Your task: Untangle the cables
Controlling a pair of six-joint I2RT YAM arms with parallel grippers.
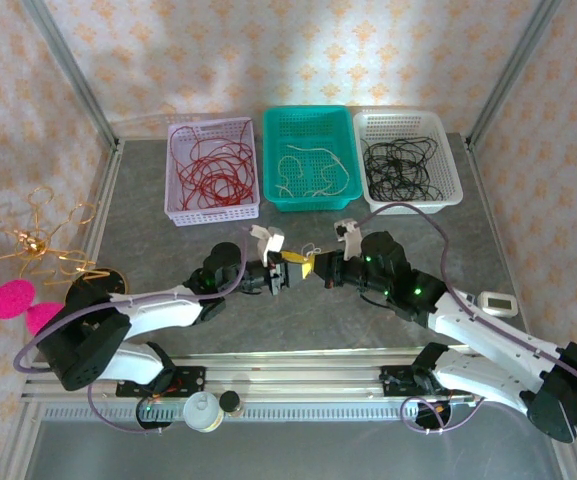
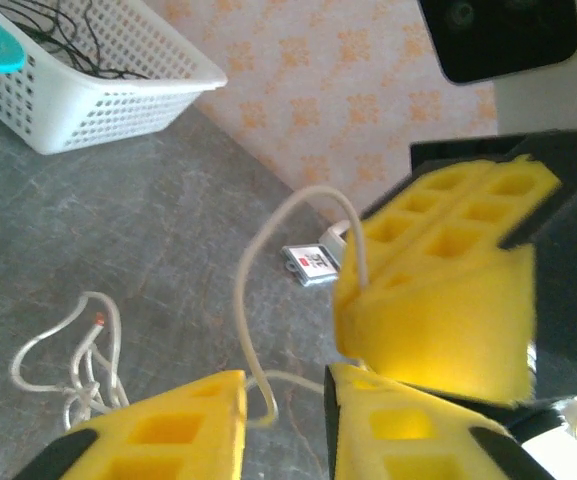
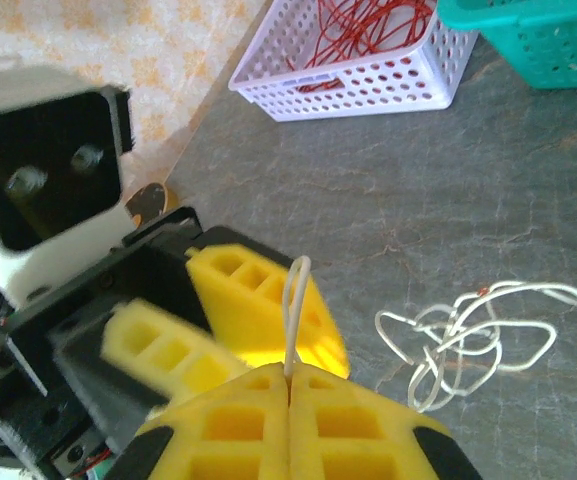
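Right gripper: clenched on the white cable.
Left gripper: jaws narrowly apart around the same strand, not clamped.
Advice: close fully first, then draw apart gently.

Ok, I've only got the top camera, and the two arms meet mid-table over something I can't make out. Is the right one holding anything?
Observer: Yes. The right fingers are shut on a thin cream-white cable, which stands up from between them.
Operator: And the left arm?
Observer: The left fingers stand apart, and that cable runs down through the gap between them.
Operator: Where's the rest of it?
Observer: In a loose tangled clump hanging above the grey table, just beside where the arms meet.
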